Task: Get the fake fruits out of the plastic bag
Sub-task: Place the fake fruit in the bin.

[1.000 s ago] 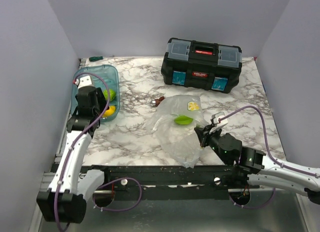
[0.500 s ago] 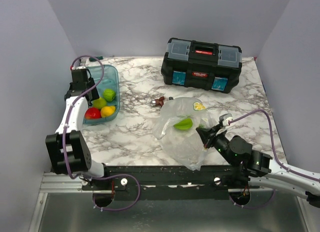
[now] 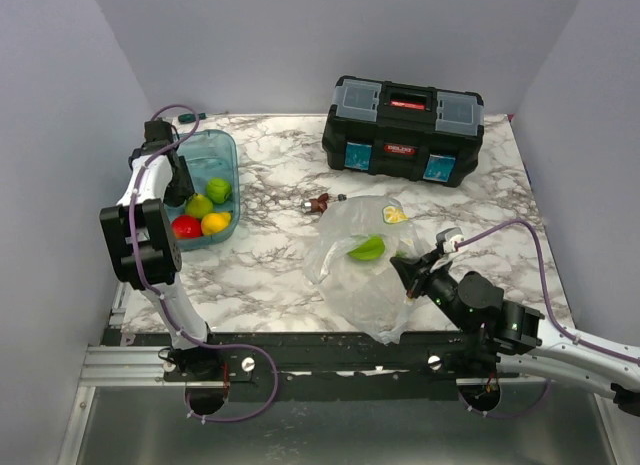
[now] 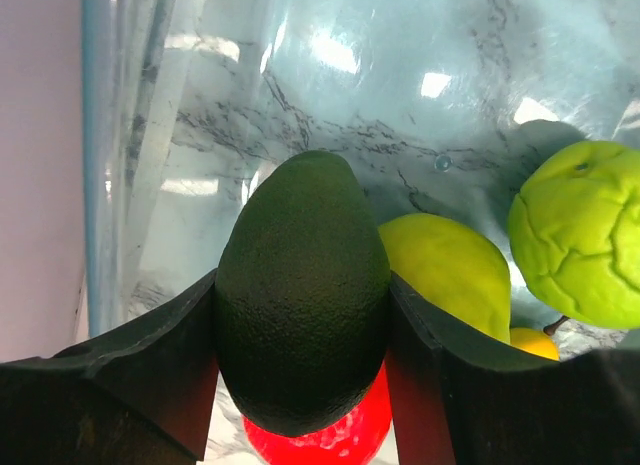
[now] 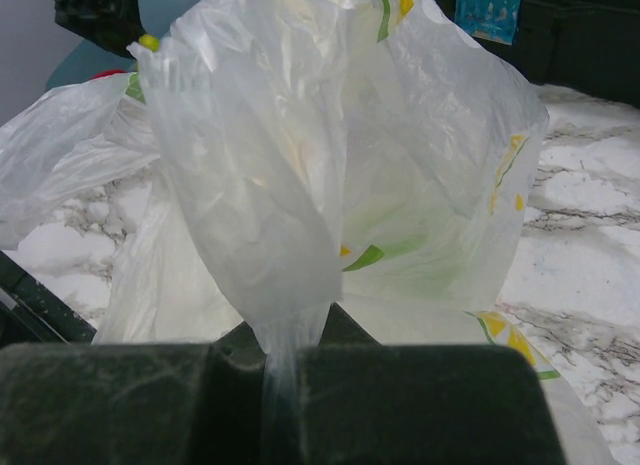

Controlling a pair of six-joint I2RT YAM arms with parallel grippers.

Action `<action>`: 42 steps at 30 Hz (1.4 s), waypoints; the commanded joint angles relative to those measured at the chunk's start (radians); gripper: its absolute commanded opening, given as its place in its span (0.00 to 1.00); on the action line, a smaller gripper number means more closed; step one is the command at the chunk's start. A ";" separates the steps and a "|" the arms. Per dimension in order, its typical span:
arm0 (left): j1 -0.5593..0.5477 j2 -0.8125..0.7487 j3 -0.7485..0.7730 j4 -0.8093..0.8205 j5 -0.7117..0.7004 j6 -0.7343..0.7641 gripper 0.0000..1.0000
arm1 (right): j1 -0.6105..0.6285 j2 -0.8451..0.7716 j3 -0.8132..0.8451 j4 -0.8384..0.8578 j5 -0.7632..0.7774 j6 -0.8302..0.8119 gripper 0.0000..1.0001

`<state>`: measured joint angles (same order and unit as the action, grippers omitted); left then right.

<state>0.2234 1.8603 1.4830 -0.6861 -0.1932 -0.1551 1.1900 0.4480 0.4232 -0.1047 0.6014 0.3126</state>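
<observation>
Teal translucent plastic tub [image 3: 207, 153] sits at ten o'clock on the marble-patterned table [image 3: 270, 265]. Over it the left gripper [image 4: 305, 320] clamps an elongated dark green plastic fruit [image 4: 300, 275] between its two black fingers [image 4: 160, 355]. Beneath, inside the tub, lie a red fruit [image 3: 185, 226], a yellow fruit [image 3: 216, 223], a round lime-green fruit [image 3: 218, 190] and a yellow-green fruit [image 3: 199, 206]. At five o'clock the right gripper [image 5: 283, 365] is pinched tight on a bunched fold of the clear crinkly plastic bag [image 3: 365, 285]; a wedge-shaped lime-green fruit [image 3: 368, 248] shows through its film. Black plastic toolbox [image 3: 403, 130] stands at one o'clock
</observation>
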 commanded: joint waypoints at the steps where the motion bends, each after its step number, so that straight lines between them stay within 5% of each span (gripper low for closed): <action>1: 0.020 0.058 0.058 -0.118 -0.002 0.019 0.00 | 0.001 0.003 -0.008 0.027 -0.013 -0.018 0.01; 21: 0.042 0.139 0.066 -0.173 0.024 0.031 0.43 | 0.001 -0.024 -0.012 0.023 -0.031 -0.011 0.01; 25: 0.042 0.119 0.071 -0.178 0.016 0.034 0.70 | 0.001 -0.032 -0.014 0.021 -0.037 -0.010 0.01; 34: 0.042 0.022 0.082 -0.191 0.047 -0.024 0.70 | 0.001 -0.026 -0.012 0.021 -0.050 -0.010 0.01; 42: -0.017 -0.420 -0.168 0.007 0.471 -0.186 0.66 | 0.001 -0.010 -0.012 0.029 -0.067 -0.016 0.01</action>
<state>0.2501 1.7130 1.4231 -0.7998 -0.0105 -0.2234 1.1900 0.4294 0.4229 -0.1036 0.5613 0.3122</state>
